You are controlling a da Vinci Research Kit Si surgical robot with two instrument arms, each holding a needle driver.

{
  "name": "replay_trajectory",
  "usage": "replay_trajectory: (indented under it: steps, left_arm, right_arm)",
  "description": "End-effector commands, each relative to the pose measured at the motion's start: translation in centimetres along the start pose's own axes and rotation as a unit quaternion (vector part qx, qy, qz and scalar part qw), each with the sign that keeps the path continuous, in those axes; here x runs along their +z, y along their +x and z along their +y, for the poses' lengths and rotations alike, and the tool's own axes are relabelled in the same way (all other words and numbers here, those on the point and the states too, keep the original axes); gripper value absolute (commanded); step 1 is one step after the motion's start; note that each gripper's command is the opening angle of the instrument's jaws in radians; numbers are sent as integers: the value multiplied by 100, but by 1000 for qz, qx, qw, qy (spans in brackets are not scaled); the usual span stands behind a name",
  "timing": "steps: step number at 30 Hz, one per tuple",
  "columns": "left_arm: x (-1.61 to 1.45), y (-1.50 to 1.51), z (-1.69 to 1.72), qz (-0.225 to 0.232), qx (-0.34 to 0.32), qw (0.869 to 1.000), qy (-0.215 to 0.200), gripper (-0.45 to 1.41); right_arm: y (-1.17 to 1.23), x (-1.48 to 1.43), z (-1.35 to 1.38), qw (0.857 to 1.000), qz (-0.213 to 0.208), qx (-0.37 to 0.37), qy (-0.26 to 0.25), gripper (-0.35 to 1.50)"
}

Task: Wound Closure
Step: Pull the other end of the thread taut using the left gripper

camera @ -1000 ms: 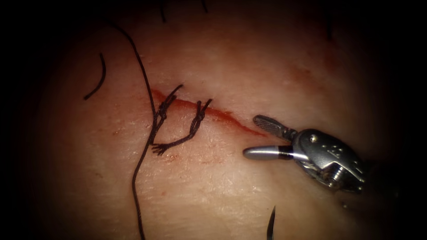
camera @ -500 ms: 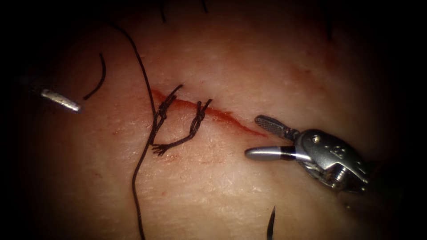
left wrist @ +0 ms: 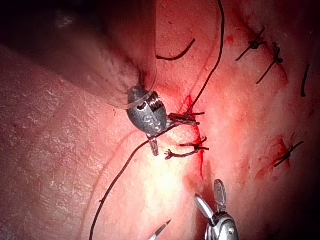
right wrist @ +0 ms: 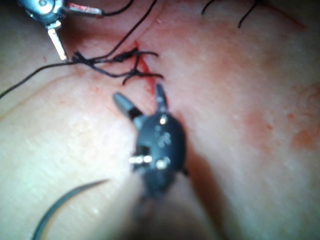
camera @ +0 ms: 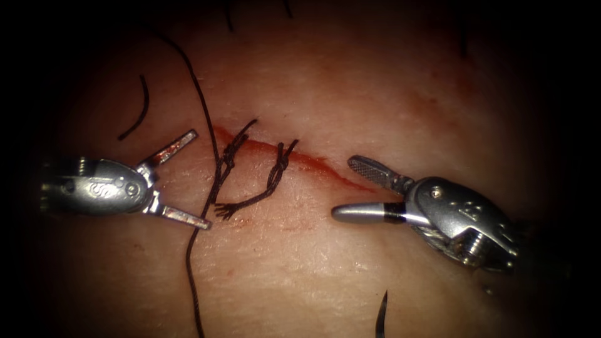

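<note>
Both tools gaping, empty: left tool (camera: 203,178) straddling thread (camera: 199,206), right tool (camera: 341,188) beside cut (camera: 313,164); risks snagging knots.

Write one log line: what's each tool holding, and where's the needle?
left tool: open, holds nothing | right tool: open, holds nothing | needle: lying free on tissue | thread: between left tool's jaws

Both silver metal tools end in slim two-pronged claws hinged on rounded, pinned, engraved wrists.
</note>
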State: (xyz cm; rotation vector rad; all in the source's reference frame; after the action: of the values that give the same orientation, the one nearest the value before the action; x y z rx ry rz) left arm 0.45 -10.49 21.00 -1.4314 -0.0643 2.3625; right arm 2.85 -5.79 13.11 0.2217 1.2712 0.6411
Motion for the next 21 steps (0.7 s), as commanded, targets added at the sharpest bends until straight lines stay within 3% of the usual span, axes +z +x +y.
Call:
replay_trajectory:
  steps: [1,15,18,21]
  left_arm:
    - [8,-5,10,2,-1,1000,-2,101]
    - [19,-1,13,10,2,1000,-15,96]
    - [24,1,16,18,3,1000,-20,84]
    - [26,1,17,22,2,999,-24,57]
  right_arm:
    - [-5,10,0,1000,1,0,1,136]
    - [-5,14,-1,1000,-1,0,-1,136]
    - [-5,15,-2,1000,-1,0,-1,136]
    - [-5,17,-2,1000,-1,0,-2,136]
